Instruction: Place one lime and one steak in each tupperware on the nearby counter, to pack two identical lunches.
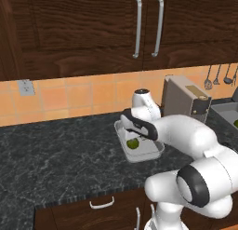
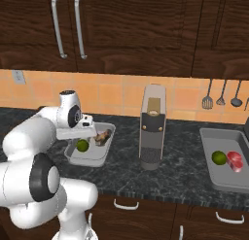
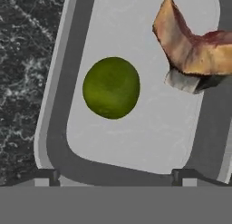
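Note:
A light-grey tupperware (image 2: 89, 161) on the black marbled counter (image 1: 56, 154) holds a lime (image 2: 82, 145) and a brown steak (image 2: 102, 136). My gripper (image 2: 89, 132) hangs just above it, open, with nothing between its fingers. In the hand view the lime (image 3: 111, 87) lies free on the tray floor (image 3: 149, 137), the steak (image 3: 190, 46) sits at the upper right, and the fingertips (image 3: 45, 177) stand wide apart. From the left, the lime (image 1: 133, 143) shows under the hand in the tupperware (image 1: 139, 158). A second tupperware (image 2: 219, 181) at the far right holds a lime (image 2: 219, 158) and a red steak (image 2: 235, 160).
A tall grey coffee machine stands between the two trays, close to the right of the near one. Utensils (image 2: 221, 95) hang on the tiled wall at the right. Dark cabinets with silver handles (image 2: 68, 27) run overhead.

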Tool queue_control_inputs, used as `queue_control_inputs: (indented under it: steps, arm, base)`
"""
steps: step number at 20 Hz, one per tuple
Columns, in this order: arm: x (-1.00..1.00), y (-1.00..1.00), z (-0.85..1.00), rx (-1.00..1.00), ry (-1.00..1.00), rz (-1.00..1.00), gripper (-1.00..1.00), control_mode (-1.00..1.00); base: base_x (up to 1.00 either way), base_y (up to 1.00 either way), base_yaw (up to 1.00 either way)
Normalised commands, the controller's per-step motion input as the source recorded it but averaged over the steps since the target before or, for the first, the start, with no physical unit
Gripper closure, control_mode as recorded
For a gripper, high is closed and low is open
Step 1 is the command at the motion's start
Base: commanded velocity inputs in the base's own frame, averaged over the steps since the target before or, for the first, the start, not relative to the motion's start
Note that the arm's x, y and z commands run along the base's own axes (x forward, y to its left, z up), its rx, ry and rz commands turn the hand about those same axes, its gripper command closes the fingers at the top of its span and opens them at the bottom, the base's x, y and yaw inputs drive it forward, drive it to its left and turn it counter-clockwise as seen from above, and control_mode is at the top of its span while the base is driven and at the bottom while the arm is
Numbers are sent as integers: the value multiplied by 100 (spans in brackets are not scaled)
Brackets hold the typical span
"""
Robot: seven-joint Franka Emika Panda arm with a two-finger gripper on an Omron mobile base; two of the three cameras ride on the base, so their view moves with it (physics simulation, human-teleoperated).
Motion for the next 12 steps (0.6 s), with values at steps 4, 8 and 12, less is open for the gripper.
queue_control_inputs:
  steps: [4,8,12]
  arm:
    - [-97,-25,23,0,0,0,-100,-100]
    - [-88,-23,41,1,-2,0,-100,-100]
    - [-77,-17,59,7,-12,0,-100,-100]
  base:
    - [0,0,0]
    - [0,0,0]
    - [0,0,0]
